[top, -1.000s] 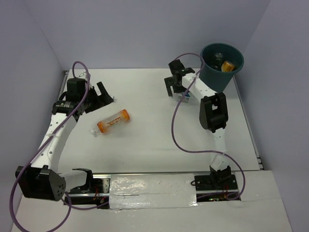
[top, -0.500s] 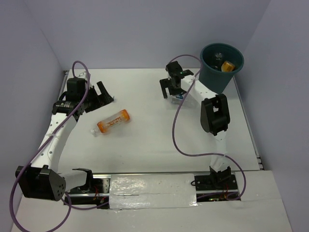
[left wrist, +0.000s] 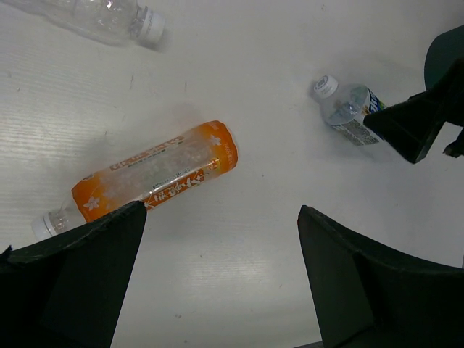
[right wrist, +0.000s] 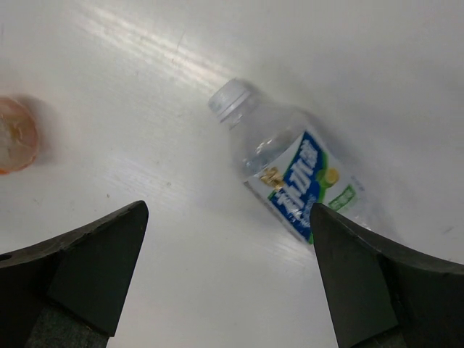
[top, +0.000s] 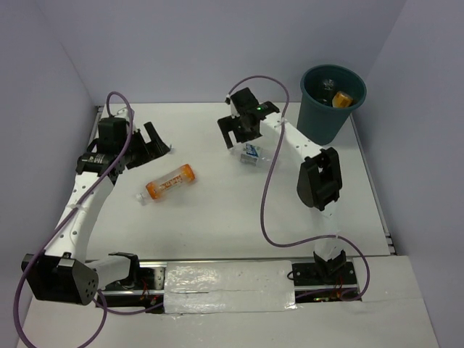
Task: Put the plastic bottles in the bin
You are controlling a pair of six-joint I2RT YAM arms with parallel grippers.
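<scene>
My right claw (right wrist: 228,210) hung spread and empty over the clear, blue-white-labelled plastic bottle (right wrist: 290,174) lying slantwise on the white surface (right wrist: 181,290), nearer one finger, so I judged a straight descent could clip it and send it rolling away.

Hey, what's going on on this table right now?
Two robot arms are clearing plastic bottles into the teal bin. One orange bottle already lies inside it. The right fingers hang open and empty above the blue-labelled bottle, and the left fingers, also open and empty, hang above the second orange bottle. A clear unlabelled bottle also lies on the table.
</scene>
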